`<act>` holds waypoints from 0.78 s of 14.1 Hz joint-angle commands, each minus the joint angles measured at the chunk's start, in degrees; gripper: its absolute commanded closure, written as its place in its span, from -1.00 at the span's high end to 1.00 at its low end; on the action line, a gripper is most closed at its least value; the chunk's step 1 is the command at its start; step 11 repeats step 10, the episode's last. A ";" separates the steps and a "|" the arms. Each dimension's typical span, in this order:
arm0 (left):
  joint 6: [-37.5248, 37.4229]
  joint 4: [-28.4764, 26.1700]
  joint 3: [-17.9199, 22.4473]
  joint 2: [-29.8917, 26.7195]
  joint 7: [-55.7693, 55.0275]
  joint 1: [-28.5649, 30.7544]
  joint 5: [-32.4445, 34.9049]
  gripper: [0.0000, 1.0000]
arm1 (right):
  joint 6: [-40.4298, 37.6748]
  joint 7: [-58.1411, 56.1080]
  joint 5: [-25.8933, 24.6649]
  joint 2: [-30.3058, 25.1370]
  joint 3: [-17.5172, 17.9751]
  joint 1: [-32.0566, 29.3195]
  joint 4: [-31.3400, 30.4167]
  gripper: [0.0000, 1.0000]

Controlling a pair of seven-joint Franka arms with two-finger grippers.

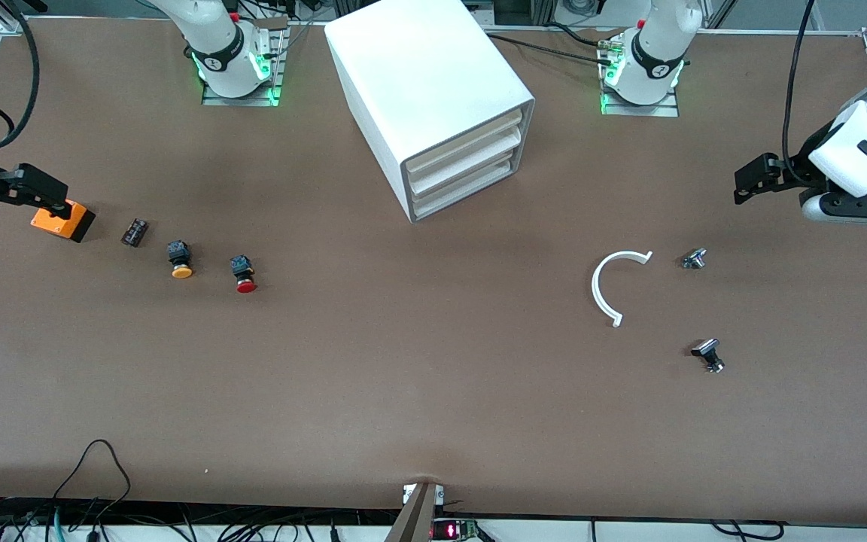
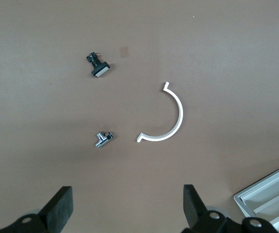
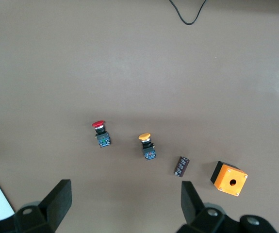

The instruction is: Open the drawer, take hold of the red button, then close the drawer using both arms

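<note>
The brown matte surface is carrying the closed white plastic drawer cabinet and the red-capped push button. Left gripper and right gripper are hovering at opposite ends, jaws released.

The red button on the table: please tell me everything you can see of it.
The red button has a round red mushroom cap on a black blocky body, plastic by its look. It lies on its side on the bare brown table, cap toward the front camera, beside the orange-capped button, toward the right arm's end. Nothing touches it; no hand is near.
</note>
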 commanded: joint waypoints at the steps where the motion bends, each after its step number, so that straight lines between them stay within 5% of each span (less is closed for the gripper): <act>1: -1.04 1.85 -0.13 0.78 0.32 -0.10 0.87 1.00 | -1.22 -0.20 -1.00 -0.37 0.19 0.36 -0.21 1.00; 11: -1.04 1.85 -0.22 0.78 0.32 0.25 0.43 1.00 | -1.23 -4.95 -0.56 -0.02 -0.34 -0.35 -0.29 1.00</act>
